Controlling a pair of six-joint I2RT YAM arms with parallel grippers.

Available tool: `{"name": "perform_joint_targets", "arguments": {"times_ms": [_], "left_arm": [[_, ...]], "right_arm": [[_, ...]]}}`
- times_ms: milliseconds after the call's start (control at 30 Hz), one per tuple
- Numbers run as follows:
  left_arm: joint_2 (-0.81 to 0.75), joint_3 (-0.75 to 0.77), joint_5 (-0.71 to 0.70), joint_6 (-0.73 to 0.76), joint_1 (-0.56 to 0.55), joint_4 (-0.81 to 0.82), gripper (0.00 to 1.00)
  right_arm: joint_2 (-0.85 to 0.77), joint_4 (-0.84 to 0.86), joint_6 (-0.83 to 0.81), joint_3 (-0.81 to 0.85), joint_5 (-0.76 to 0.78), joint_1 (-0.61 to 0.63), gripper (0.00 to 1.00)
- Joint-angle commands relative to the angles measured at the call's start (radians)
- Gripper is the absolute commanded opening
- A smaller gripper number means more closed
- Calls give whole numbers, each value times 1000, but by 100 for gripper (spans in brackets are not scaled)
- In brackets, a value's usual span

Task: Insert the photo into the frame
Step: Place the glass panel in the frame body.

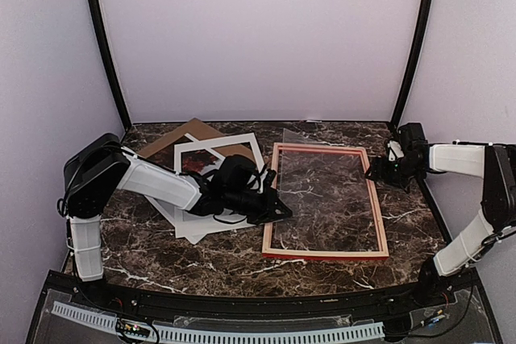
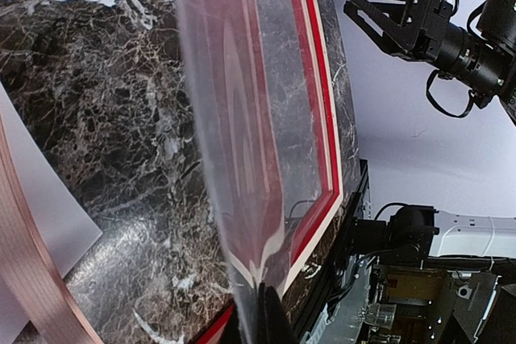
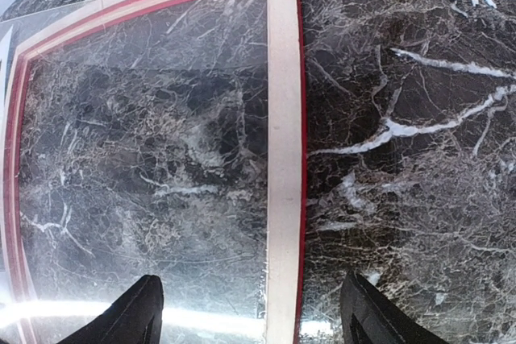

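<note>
Left gripper [image 1: 272, 209] is pressed together at the 9 o'clock rail of the frame [image 1: 322, 254]. In its wrist view a clear sheet [image 2: 242, 118] runs straight down into the fingertips, so it appears to pinch that sheet by its edge. Right gripper [image 1: 385, 172] hangs spread wide over the 3 o'clock rail with a finger on either side of the pale wood, gripping nothing. The frame lies flat on the table [image 1: 161, 255], pale back up, just toward 3 o'clock of the middle, and the clear sheet rests over its opening, slightly askew at the 11 o'clock corner. The photo [image 1: 196, 163] is not in yet. It sits at 9 o'clock of the frame, under the white mat [image 1: 234, 144] and showing through its window, with the brown backing board [image 1: 189, 130] beneath. By my reading, seating the sheet squarely, pulling the photo free and laying it in all remain.
</note>
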Motion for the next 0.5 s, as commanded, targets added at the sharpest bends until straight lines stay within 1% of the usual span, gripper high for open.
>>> {"name": "perform_joint_targets", "arguments": {"times_ms": [0, 333, 467], "left_arm": [[-10, 30, 42, 30, -2, -16, 0], [-3, 34, 45, 27, -3, -21, 0], [5, 39, 48, 24, -2, -23, 4]], "right_arm": [[-15, 4, 3, 27, 17, -5, 77], [-16, 9, 20, 35, 33, -5, 79], [-17, 7, 23, 39, 35, -6, 80]]}}
